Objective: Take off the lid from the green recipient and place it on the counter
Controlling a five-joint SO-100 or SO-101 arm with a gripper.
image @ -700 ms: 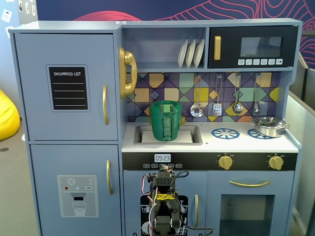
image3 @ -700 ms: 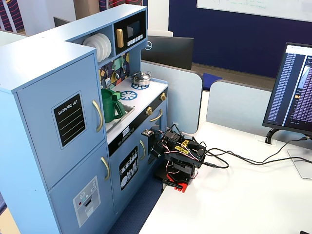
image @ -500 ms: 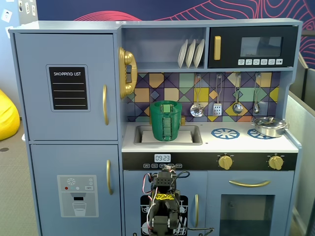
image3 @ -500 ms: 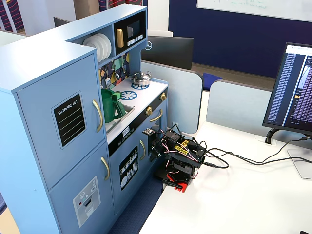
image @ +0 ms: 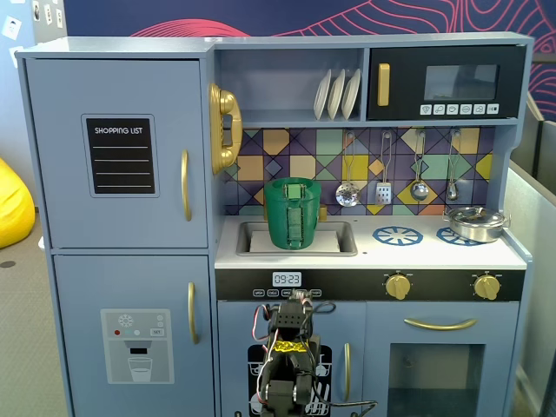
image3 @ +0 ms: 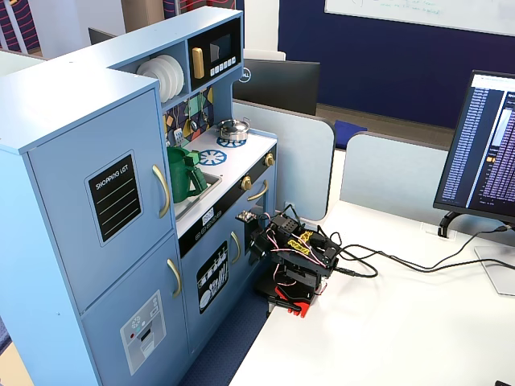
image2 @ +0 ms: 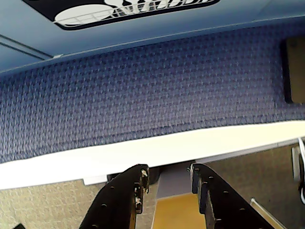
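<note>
Lid [image: 294, 184] caps the green recipient [image: 293, 217] in the sink [image: 339, 240]; pincer [image2: 167, 179] spread, empty.

3 views. A fixed view faces the toy kitchen [image: 287, 217] head-on from mid range, slightly above the counter [image: 434, 252], arm [image: 291, 365] low in the foreground. Another fixed view looks down from high and to the side, farther back, taking in kitchen, arm [image3: 294, 261], desk [image3: 402, 322]. Both fixed views share kitchen front and arm. Wrist view sits close, looking past the gripper [image2: 169, 183] at carpet [image2: 143, 95].
</note>
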